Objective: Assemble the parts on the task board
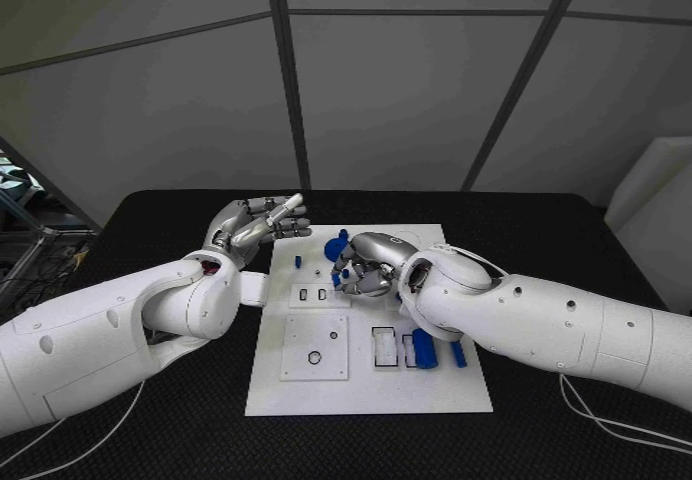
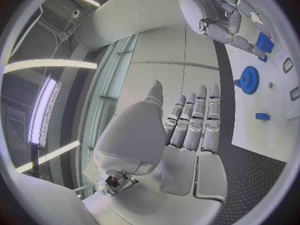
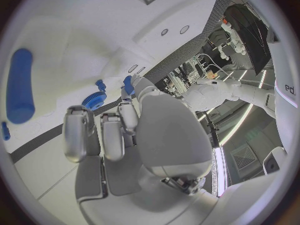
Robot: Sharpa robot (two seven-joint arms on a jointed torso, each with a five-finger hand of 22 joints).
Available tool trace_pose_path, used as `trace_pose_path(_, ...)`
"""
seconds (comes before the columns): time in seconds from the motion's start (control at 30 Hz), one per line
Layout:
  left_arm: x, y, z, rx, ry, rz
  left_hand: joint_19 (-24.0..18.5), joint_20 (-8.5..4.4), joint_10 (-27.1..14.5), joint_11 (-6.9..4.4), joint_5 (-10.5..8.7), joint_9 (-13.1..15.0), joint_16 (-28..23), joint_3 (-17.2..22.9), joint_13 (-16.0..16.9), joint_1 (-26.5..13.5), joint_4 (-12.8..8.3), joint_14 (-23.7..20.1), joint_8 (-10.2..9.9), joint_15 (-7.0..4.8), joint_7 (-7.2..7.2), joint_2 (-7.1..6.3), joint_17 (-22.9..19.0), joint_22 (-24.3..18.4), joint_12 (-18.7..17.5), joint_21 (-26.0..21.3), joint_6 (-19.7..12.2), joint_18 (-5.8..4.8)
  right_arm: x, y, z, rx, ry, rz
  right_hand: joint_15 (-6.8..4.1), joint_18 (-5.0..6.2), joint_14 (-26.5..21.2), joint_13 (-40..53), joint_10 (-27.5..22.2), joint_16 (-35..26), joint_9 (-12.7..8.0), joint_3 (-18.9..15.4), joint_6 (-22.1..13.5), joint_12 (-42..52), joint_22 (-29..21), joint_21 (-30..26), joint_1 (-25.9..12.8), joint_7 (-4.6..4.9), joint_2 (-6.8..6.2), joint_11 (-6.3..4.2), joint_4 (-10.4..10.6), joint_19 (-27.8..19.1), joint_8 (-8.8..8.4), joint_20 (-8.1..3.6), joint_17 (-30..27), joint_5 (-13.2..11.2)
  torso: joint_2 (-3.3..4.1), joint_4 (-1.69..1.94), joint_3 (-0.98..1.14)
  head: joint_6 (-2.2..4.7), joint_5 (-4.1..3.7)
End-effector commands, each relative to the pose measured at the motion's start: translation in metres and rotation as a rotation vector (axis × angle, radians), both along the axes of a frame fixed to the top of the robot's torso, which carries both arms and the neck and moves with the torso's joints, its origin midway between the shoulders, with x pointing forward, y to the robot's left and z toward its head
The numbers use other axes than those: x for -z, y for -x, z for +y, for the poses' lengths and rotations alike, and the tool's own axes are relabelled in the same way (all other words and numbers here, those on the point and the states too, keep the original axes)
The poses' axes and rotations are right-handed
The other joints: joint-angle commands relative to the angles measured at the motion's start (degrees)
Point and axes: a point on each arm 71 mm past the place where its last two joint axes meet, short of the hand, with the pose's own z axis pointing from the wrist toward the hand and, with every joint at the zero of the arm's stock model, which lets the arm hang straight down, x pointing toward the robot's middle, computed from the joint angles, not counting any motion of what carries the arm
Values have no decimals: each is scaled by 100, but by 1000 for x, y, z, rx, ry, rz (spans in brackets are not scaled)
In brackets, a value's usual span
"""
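Two silver hands: we are pinching a small blue block (image 3: 127, 84) in the right hand (image 1: 369, 267) over the white task board (image 1: 368, 395), near the blue toothed gear (image 2: 249, 79); the left hand (image 1: 257, 226) is hovering empty, fingers straight. We are judging a slow, squared descent best.

White panel (image 3: 286, 92) — reads "ed." (cut off).

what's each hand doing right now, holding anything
Left hand: open, holds nothing, raised beside the white task board.
Right hand: pinches a small blue part over the board.
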Motion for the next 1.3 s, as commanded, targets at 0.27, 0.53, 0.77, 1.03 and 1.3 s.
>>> trace_pose_path(0.27,-1,0,-1,6,-2,-8,-9,14,-27,-2,-31,-2,-30,1,9,19,-22,-2,-17,28,127,55,10,-5,-26,-35,-2,-62,4,1,8,2,34,-1,-28,0,417,-19,-28,13,31,22,47,-39,384,4,-77,-6,-13,-16,21,-22,3,-28,731,-14,-1,1,2,-36,39)
trace_pose_path(0.53,-2,0,-1,8,-1,-8,-9,14,-27,-2,-31,-2,-30,1,9,19,-22,-2,-17,28,127,55,10,-5,-26,-35,-2,-62,13,5,12,-11,66,21,-27,0,417,-22,-32,10,31,17,41,-46,382,2,-115,-3,-30,-13,34,-24,-10,-27,728,-37,-3,-2,3,-56,53)
trace_pose_path(0.77,-2,1,-1,10,-1,-7,-9,14,-27,-2,-31,-2,-30,1,9,19,-22,-2,-17,28,127,55,10,-5,-26,-35,-2,-62,17,4,12,-8,81,31,-26,2,414,-29,-37,5,30,15,39,-55,373,-3,-126,-3,-35,-12,38,-31,-14,-26,718,-45,-2,2,2,-68,66)
trace_pose_path(1.03,-2,1,-1,10,-1,-7,-10,14,-25,-2,-31,-3,-36,1,9,21,-28,-3,-18,29,128,58,11,-7,-28,-36,-20,-62,19,4,13,-12,101,40,-22,8,411,-54,-61,-4,24,8,5,-89,349,-17,-162,9,-75,-6,42,-50,-45,-24,703,-55,-1,0,1,-79,72)
trace_pose_path(1.3,-2,0,-1,10,-1,-6,-10,14,-25,-2,-31,-3,-36,1,9,21,-28,-3,-18,29,128,58,11,-7,-28,-36,-20,-62,20,4,12,-11,112,48,-5,17,403,-135,-128,-22,7,3,-69,-191,310,-41,-213,39,-131,18,49,-83,-106,-14,675,-57,-3,-3,2,-80,77)
